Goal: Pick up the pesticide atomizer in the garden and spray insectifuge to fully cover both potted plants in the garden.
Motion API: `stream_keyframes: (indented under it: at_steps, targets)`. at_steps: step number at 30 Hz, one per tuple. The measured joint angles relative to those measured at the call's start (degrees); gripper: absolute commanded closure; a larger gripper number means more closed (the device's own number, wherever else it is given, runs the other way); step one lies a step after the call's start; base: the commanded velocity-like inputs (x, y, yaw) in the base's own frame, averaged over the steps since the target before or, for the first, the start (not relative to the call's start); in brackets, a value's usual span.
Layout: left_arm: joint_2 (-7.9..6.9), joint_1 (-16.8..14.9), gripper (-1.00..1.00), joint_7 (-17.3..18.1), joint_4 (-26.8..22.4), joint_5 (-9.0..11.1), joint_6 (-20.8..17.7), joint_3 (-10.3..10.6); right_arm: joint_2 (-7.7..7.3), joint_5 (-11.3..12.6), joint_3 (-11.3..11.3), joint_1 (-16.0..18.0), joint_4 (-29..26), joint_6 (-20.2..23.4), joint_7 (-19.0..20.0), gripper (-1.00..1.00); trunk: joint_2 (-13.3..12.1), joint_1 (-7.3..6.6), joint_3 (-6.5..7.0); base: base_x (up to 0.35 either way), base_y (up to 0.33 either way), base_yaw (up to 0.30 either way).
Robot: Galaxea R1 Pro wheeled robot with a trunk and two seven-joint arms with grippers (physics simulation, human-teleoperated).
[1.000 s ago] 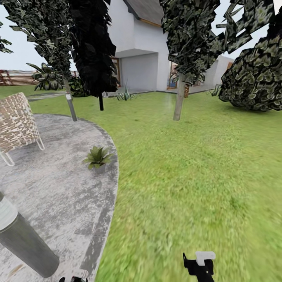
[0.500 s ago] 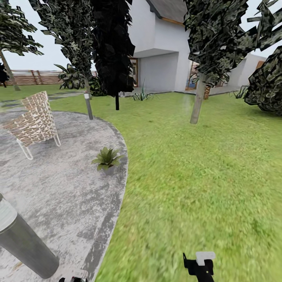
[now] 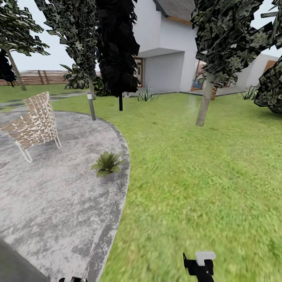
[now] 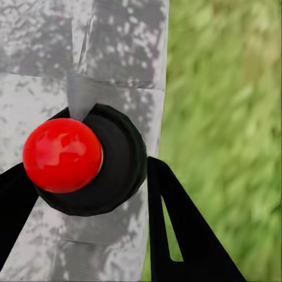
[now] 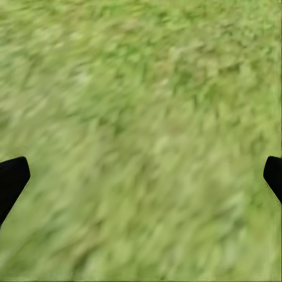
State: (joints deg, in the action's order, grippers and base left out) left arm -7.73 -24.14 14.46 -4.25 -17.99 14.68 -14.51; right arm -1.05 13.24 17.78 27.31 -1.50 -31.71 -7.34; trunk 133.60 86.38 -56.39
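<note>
The lawn [image 3: 188, 176] takes up most of the ground, running ahead of and under the right hand [image 3: 199, 264]. In the right wrist view this hand [image 5: 141, 176] hangs over blurred grass with its fingers [image 5: 12, 179] wide apart and nothing between them.

The round grey patio [image 3: 51, 188] lies ahead and to the left of both hands. Its curved edge runs toward the left hand [image 3: 73, 279], which sits right at the patio's border with the grass. A white house [image 3: 164, 51] stands far ahead of the hands. Dark-leaved trees [image 3: 117, 47] rise between the house and the hands, and a brown slat fence [image 3: 35, 77] runs far off to the left. A woven chair [image 3: 33, 125] stands on the patio, well ahead and left of the left hand.

One potted plant [image 3: 107, 163], a low green rosette, sits on the patio close to its edge. It is ahead of the left hand and well apart from both hands; its pot is hard to make out.

In the left wrist view, the left hand [image 4: 85, 170] is clamped on a round black object [image 4: 120, 170] topped by a red ball [image 4: 61, 154]. Both black fingers [image 4: 176, 223] touch its sides, above the patio's rim. I cannot tell whether this object is the pesticide atomizer.
</note>
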Motion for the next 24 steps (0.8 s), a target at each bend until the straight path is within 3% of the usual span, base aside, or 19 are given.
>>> stream_keyframes:
  at_steps: [9,24]
  targets:
    - [0.0,0.0,1.0,0.0,0.0,0.0,0.0,0.1,0.0,0.0,0.0,0.0,0.0,0.0,0.0,-1.0,0.0,0.0,0.06,0.335,0.0,0.04]
    - [-0.01,0.0,1.0,0.0,0.0,0.0,0.0,0.0,0.01,-0.1,0.0,0.0,0.0,0.0,0.0,-1.0,0.0,0.0,0.77,0.335,0.0,0.195]
